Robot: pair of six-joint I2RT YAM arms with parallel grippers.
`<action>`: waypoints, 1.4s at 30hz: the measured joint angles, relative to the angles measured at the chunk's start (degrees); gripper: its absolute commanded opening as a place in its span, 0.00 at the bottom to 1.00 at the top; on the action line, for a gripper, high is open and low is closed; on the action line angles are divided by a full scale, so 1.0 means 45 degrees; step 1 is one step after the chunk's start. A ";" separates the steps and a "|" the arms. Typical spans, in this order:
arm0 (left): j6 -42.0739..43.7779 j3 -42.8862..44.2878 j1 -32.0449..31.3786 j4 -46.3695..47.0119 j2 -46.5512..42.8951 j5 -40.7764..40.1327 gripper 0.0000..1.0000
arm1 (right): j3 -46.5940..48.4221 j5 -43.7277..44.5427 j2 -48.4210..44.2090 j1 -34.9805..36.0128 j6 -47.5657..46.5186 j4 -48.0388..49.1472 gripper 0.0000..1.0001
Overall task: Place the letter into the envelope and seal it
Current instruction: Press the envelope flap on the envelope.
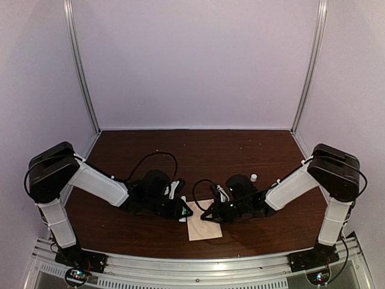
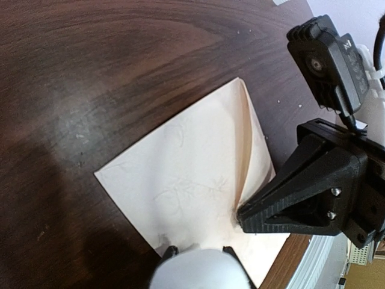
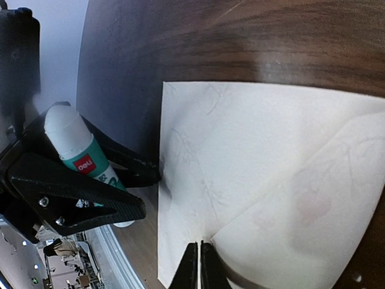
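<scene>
The pale beige envelope [image 1: 204,227] lies flat near the table's front edge, its triangular flap [image 3: 301,223] folded down. It also shows in the left wrist view [image 2: 186,174] and the right wrist view [image 3: 240,150]. My right gripper [image 3: 199,265] is shut, its tips pressing on the envelope at the flap's point; it shows black in the left wrist view [image 2: 243,218]. My left gripper [image 2: 199,250] is shut on a white glue stick [image 3: 78,158] with a green label, held at the envelope's left edge. No letter is in view.
A small white cap [image 1: 253,177] stands on the dark wooden table [image 1: 180,150] behind the right arm. The metal rail [image 1: 192,265] runs along the front edge just below the envelope. Both arms meet over the envelope.
</scene>
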 measured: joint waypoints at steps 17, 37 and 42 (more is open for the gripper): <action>0.0000 0.0000 0.0000 -0.0393 -0.0219 -0.0238 0.00 | 0.0185 0.0437 -0.4250 -0.0039 -0.1904 -0.3327 0.17; 0.0005 0.0000 0.0000 -0.0437 -0.0238 -0.0233 0.00 | -0.1855 0.0680 -0.3764 -0.0787 -0.1156 -0.2443 0.11; 0.0005 0.0000 0.0000 -0.0442 -0.0238 -0.0233 0.00 | -0.1481 0.0131 -0.2895 -0.0782 -0.1219 -0.2035 0.10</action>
